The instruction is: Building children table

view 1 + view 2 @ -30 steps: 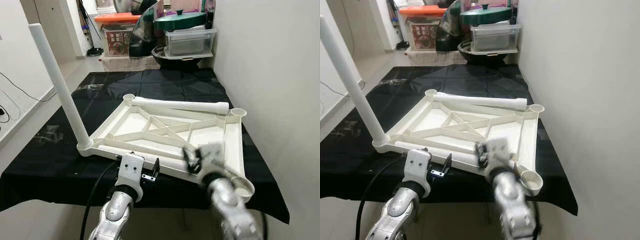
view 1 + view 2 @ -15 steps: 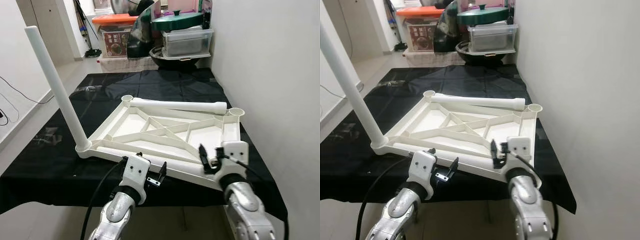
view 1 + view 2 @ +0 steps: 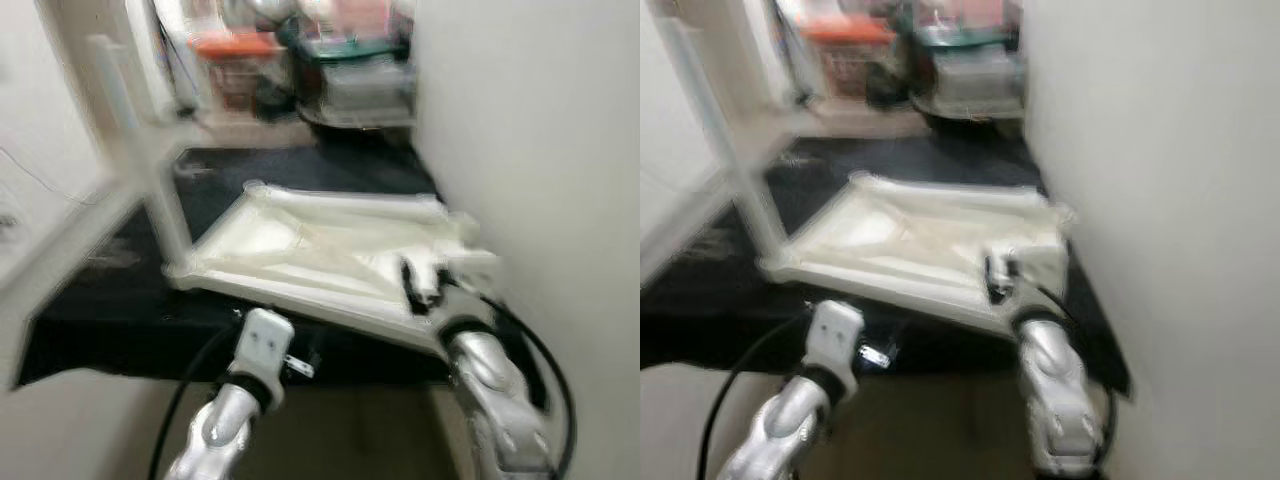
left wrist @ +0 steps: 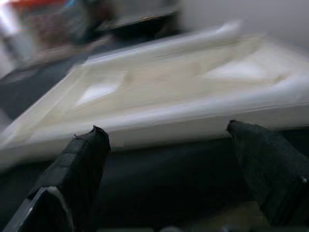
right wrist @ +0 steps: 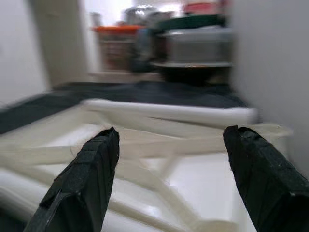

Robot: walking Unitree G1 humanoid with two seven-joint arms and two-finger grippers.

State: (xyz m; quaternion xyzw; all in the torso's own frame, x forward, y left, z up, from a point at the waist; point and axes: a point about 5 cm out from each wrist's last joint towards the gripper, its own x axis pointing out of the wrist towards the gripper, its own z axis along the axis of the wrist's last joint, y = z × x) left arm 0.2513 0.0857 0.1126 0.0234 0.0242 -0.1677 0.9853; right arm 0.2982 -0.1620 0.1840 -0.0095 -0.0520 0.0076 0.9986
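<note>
1. Both head views are smeared by motion blur, so edges run soft and small details cannot be made out.
2. The white plastic ribbed tabletop frame lies upside down on a black cloth that covers a low platform beside a plain white wall; its cross-braces show as pale ridges, clearer in the right wrist view.
3. One long white round plastic leg stands upright in the frame's near-left corner socket; its top is blurred and hard to trace.
4. A second white tube-shaped leg lies flat along the frame's far edge.
5. The right gripper is over the frame's near-right part, its silver arm rising from the lower edge of the view. In the right wrist view its two black fingers stand spread wide with nothing between them.
6. The left gripper hangs just before the frame's near edge, below it. In the left wrist view its black fingers are spread apart, facing the frame's white side rail, pinching nothing.
7. Behind the cloth sit stacked storage things: an orange lid, a green lid and a clear plastic box. Any labels on them are too blurred to read.
</note>
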